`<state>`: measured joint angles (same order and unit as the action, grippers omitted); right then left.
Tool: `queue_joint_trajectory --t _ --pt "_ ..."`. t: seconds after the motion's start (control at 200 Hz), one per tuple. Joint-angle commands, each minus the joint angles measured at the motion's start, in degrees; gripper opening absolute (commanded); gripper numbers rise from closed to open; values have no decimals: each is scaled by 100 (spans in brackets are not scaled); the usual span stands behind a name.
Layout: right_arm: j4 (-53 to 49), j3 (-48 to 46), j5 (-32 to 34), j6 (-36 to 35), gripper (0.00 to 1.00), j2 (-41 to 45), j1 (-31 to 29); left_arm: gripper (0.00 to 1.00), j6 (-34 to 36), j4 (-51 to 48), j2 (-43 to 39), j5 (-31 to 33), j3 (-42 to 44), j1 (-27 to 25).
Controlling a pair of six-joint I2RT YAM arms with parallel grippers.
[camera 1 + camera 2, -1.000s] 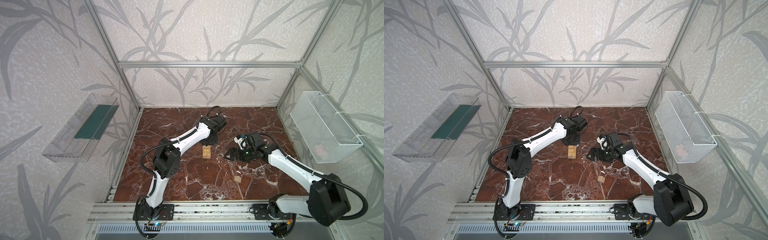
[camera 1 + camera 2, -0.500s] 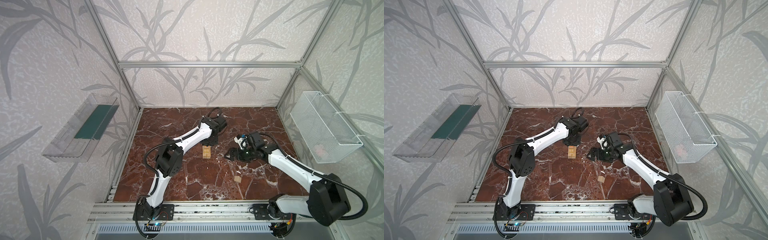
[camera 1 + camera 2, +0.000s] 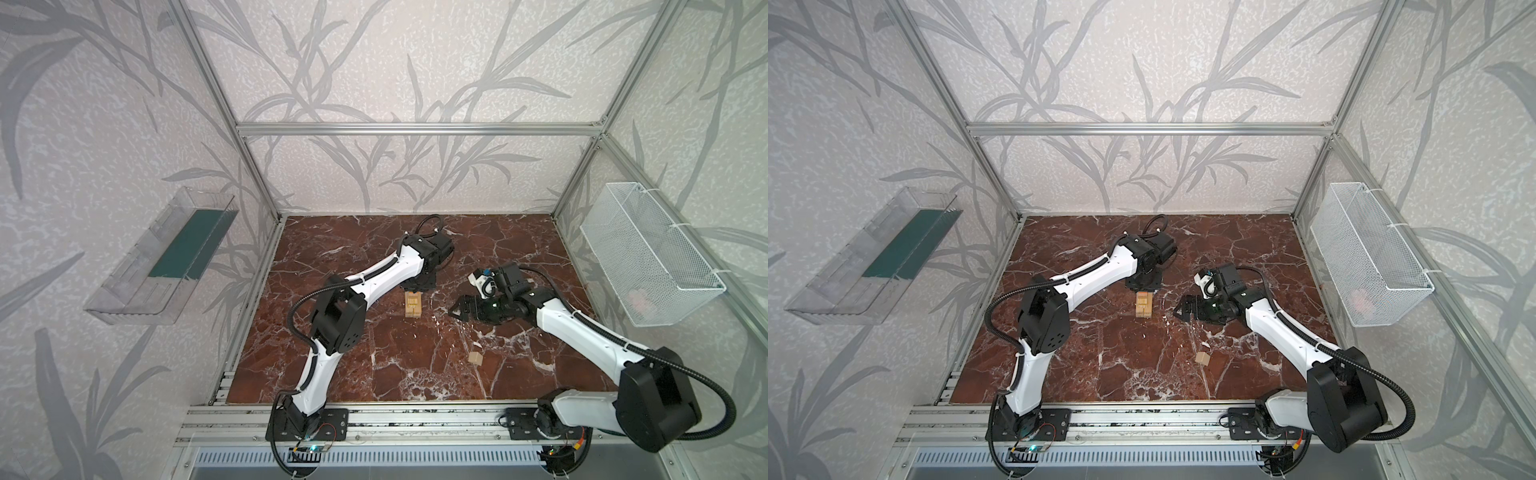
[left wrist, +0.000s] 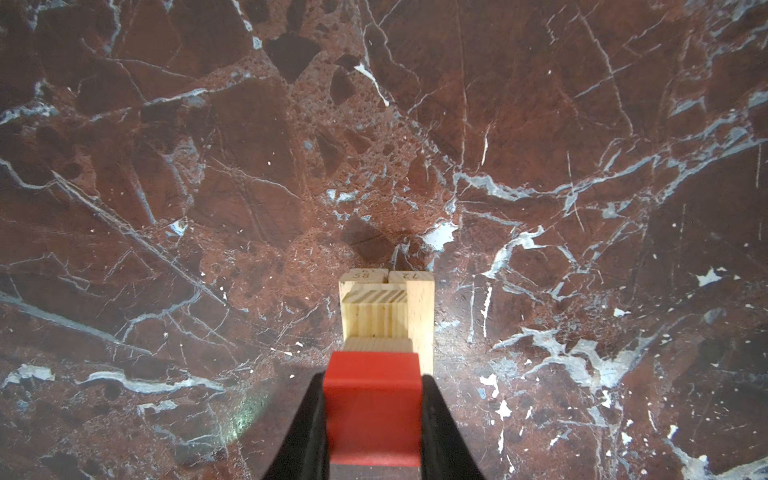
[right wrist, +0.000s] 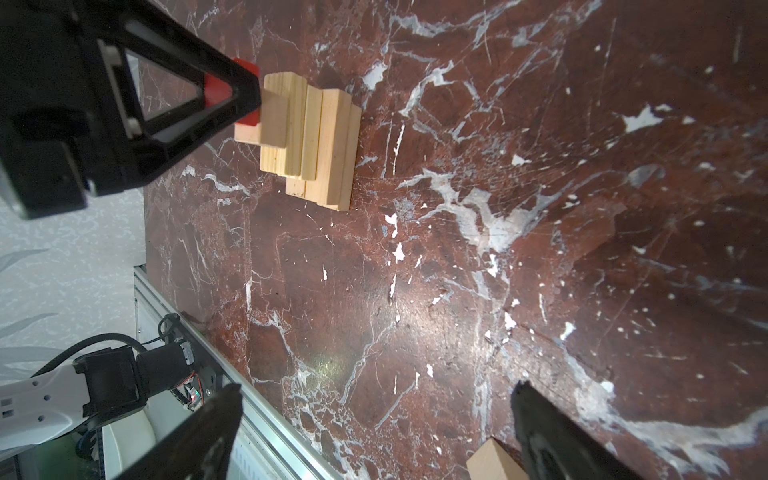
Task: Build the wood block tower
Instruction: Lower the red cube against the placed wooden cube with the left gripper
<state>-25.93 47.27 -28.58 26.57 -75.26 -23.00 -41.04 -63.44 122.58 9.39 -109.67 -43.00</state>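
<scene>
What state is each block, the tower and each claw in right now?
tower: standing upright on the marble table.
red cube: gripped by the left claw, at the tower's top.
left claw: shut on the red cube.
loose pale cube: lying alone, apart from the tower.
right claw: open, empty.

Robot lab test cell: aluminium frame (image 3: 415, 129), leaf-patterned panels (image 3: 415, 62), marble-look tabletop (image 3: 415, 365), mounting rail (image 3: 415, 419).

Two small numbers can be read in the left wrist view, on the faces of two wood blocks (image 4: 365, 275) lying side by side low in the tower (image 4: 386, 316): 85 on one, 72 on its neighbour (image 4: 409, 275). A fainter mark beneath the 85 cannot be made out. In both top views, where the tower (image 3: 413, 304) (image 3: 1143, 304) stands near mid-frame, nothing is legible
</scene>
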Motion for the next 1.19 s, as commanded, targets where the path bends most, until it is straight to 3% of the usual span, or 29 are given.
queue_joint_trajectory --t 0.0,0.495,0.825,1.19 --pt "41 11 -80 28 99 23 25 19 -115 -186 -29 43 65 24" --pt "80 -15 -104 51 99 10 43 22 -185 -128 -63 -30 191 22" --pt "89 -18 -121 59 99 3 50 36 -177 -170 -132 19 163 27" --pt "80 -15 -130 70 99 21 55 37 -207 -216 -270 108 191 28"
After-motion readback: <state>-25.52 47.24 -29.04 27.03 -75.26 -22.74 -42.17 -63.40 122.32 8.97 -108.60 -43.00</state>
